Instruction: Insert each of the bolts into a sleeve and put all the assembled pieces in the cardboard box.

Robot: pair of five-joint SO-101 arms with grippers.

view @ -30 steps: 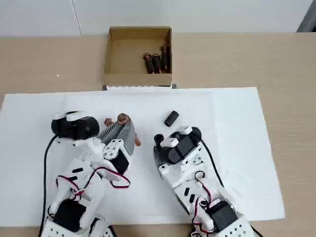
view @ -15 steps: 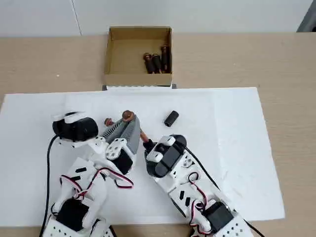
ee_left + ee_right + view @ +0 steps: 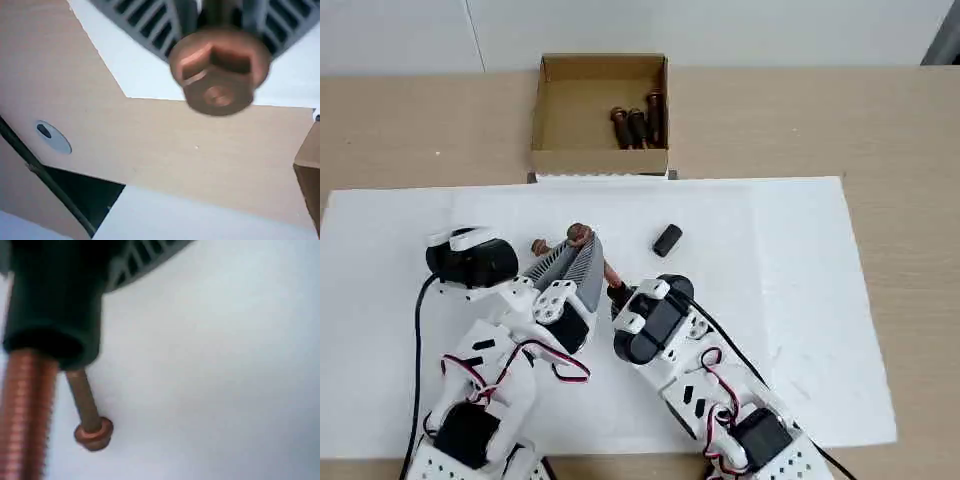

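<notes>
1. Bolt [image 3: 217, 75] and left gripper [image 3: 582, 248]: the fingers are pressed together on the shank just under the hex head. They hold the bolt clear of the white sheet [image 3: 800, 300], with the thread slanting toward the other arm.
2. Right gripper [image 3: 628, 300]: it is clamped around a dark sleeve [image 3: 52, 300]. The threaded end of the bolt meets the open mouth of this sleeve. How deep the thread sits inside is hidden.
3. Step in hand, as judged: mating this bolt with its sleeve, at or just past first entry.
4. Next move, as judged: keep the two axes in line and push the parts together until the head seats against the sleeve. One gripper must then let go so the other can carry the piece to the cardboard box [image 3: 600, 160]. A tilted shank would likely jam at the mouth.
5. Surroundings:
   - A second bolt [image 3: 538, 246] lies on the sheet just beside the left gripper.
   - A spare sleeve [image 3: 667, 240] lies on the sheet, apart from both arms.
   - The box stands on the table [image 3: 820, 120] beyond the sheet, with three assembled pieces [image 3: 638, 122] inside.
</notes>
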